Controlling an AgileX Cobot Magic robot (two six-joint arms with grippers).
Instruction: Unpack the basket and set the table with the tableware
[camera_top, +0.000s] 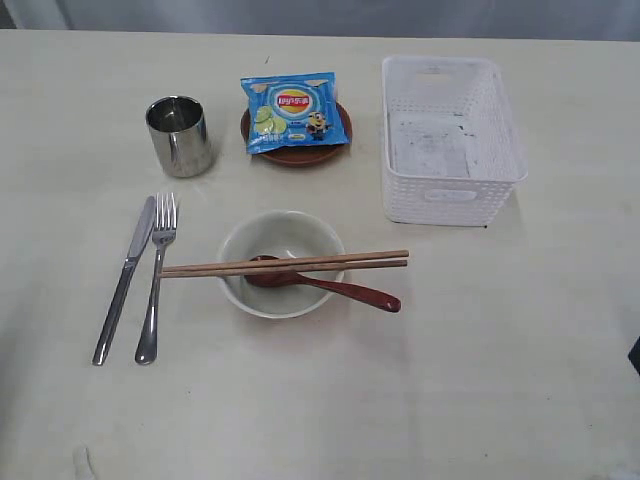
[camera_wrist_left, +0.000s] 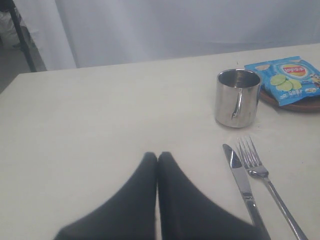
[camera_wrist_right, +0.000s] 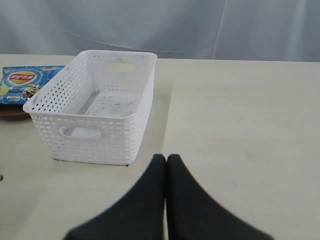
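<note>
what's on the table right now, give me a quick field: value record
basket: white plastic lattice basket, upright, nothing inside
cup: small steel cup, upright, apart from the plate
plate: round brown plate, blue snack packet lying on it
cutlery: steel knife and steel fork side by side
bowl: pale off-white bowl, reddish-brown spoon in it, brown wooden chopsticks across its rim
left gripper: fingers shut, empty
right gripper: fingers shut, empty
</note>
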